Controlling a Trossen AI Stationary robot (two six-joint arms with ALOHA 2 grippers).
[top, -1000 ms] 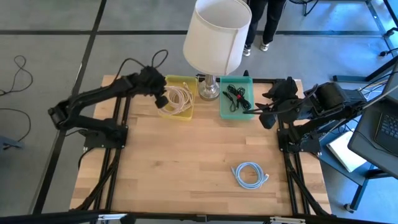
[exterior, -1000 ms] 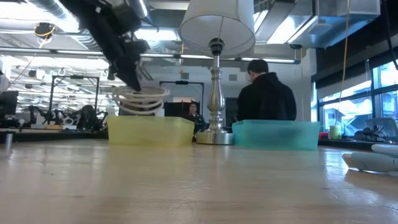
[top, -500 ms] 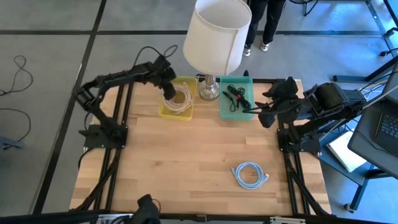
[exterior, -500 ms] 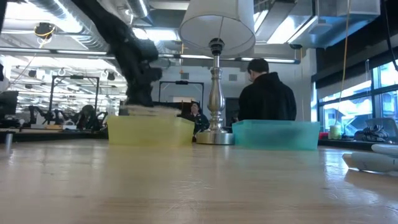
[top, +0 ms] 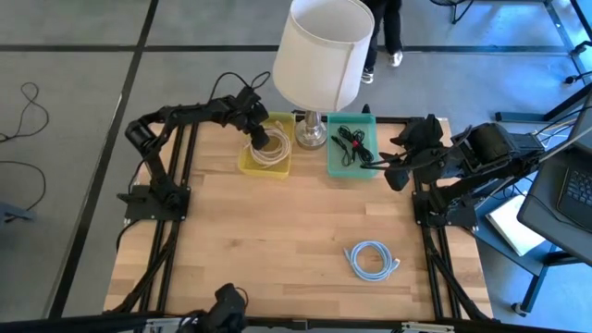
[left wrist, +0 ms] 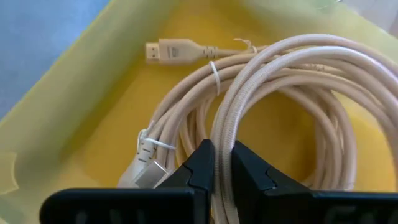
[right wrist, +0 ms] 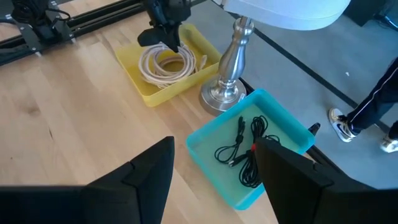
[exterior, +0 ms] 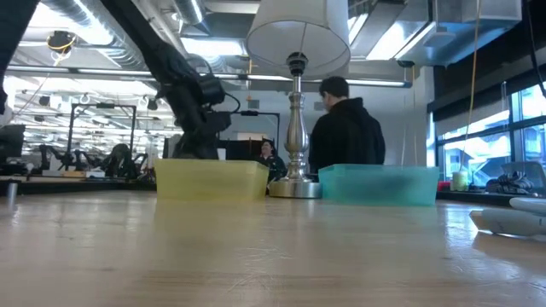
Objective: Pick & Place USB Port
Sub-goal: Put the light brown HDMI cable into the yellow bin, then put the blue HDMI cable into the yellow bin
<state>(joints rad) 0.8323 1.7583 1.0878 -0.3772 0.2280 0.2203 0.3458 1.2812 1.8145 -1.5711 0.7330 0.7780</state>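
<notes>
A pale blue cable coil point(top: 372, 259) lies on the table point(top: 259, 240) well in front of the lamp point(top: 319, 55). Beside the lamp's base, the yellow bin point(top: 266, 146) holds the cream USB cable point(left wrist: 280, 112), where the left gripper point(left wrist: 216, 163) pinches one braided loop. Light and floppy, it likely sags; gripping bundled strands seems safest. The right gripper point(right wrist: 214, 171) hovers spread and empty near the teal bin point(top: 351, 143).

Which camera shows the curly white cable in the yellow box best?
The left wrist view: the white cable fills it, pinched by the left pincer. The high and right wrist views show it small inside the yellow box. In the low view the box wall hides it.
</notes>
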